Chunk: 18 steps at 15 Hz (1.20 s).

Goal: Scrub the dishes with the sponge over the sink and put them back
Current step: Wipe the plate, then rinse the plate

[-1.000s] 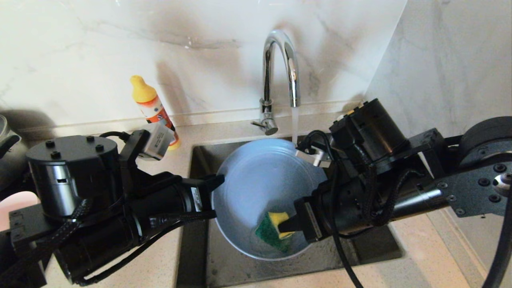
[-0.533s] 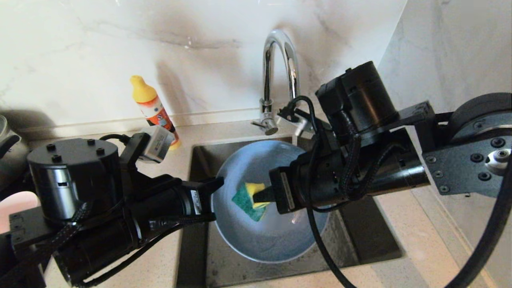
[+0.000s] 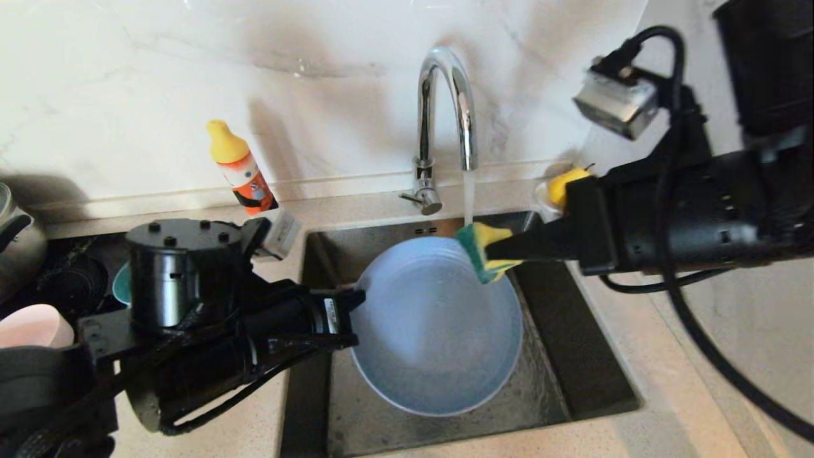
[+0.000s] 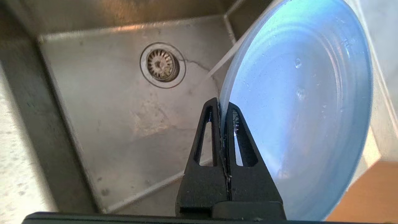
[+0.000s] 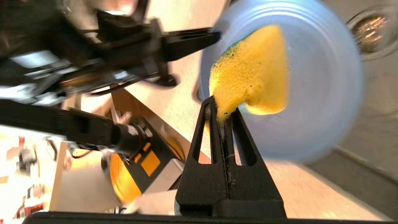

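You see the steel sink [image 3: 591, 375] filling the middle of the head view, with its round drain strainer [image 4: 162, 64] on the floor of the basin. The chrome gooseneck tap [image 3: 445, 121] stands behind it, and a thin stream of water [image 3: 469, 197] falls from the spout.

Over the basin is the grey-blue plate [image 3: 439, 331], tilted, with its inner face turned up toward the head camera. Your left gripper [image 4: 222, 104] is closed on the left rim of this plate; one finger lies on each face of the rim, so the plate stands out beyond the fingertips, over the sink.

Your right gripper [image 3: 502, 245] comes in from the right side, at the back rim of the plate. It is closed on the narrow end of the yellow and green sponge [image 3: 481, 249]. The sponge sticks out past the fingertips, just under the water stream and at the plate's far edge; you cannot tell if it touches the plate.

On the counter to the left, a yellow-capped orange bottle [image 3: 240, 168] stands by the wall.
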Motion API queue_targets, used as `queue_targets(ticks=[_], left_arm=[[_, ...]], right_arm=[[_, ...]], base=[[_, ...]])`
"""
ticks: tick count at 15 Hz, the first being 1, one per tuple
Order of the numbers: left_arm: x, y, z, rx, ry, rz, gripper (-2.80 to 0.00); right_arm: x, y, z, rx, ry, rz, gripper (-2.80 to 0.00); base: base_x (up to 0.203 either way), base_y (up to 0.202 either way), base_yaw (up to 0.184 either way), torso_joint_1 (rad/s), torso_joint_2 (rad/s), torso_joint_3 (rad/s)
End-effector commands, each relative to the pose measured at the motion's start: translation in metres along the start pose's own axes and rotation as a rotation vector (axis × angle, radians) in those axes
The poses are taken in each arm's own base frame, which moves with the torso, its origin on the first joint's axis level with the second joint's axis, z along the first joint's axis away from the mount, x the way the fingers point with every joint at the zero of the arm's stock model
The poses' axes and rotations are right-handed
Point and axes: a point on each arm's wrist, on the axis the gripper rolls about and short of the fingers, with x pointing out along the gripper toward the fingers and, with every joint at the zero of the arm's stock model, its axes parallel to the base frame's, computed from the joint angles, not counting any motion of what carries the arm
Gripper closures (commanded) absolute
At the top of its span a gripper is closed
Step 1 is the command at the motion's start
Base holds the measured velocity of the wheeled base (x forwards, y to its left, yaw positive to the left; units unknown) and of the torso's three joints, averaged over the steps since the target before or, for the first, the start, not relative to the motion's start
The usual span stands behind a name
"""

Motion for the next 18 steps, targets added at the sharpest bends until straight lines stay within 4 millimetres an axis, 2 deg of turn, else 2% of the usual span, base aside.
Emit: queue_targets(ticks=[1, 3, 7, 11, 18], left_arm=[[0.025, 0.003, 0.009, -0.062, 0.052, 0.052, 0.00], [0.046, 0.002, 0.020, -0.120, 0.113, 0.092, 0.00], [0.103, 0.001, 0.018, -0.199, 0.202, 0.142, 0.00], [0.135, 0.001, 0.013, -0.216, 0.220, 0.151, 0.00], [0.176, -0.004, 0.013, -0.229, 0.201, 0.103, 0.00]], right_arm=[[-0.071, 0.006, -0.001, -0.001, -0.124, -0.001, 0.00], [-0.103, -0.007, -0.008, 0.031, -0.186, -0.091, 0.00], [-0.130, -0.032, -0.030, 0.105, -0.237, -0.247, 0.00], [-0.130, -0.040, -0.052, 0.135, -0.202, -0.270, 0.00], [-0.129, -0.045, -0.068, 0.153, -0.171, -0.288, 0.00]], base=[[0.000, 0.000, 0.000, 0.000, 0.00, 0.000], [0.000, 0.000, 0.000, 0.000, 0.00, 0.000], [0.000, 0.000, 0.000, 0.000, 0.00, 0.000], [0.000, 0.000, 0.000, 0.000, 0.00, 0.000], [0.000, 0.000, 0.000, 0.000, 0.00, 0.000]])
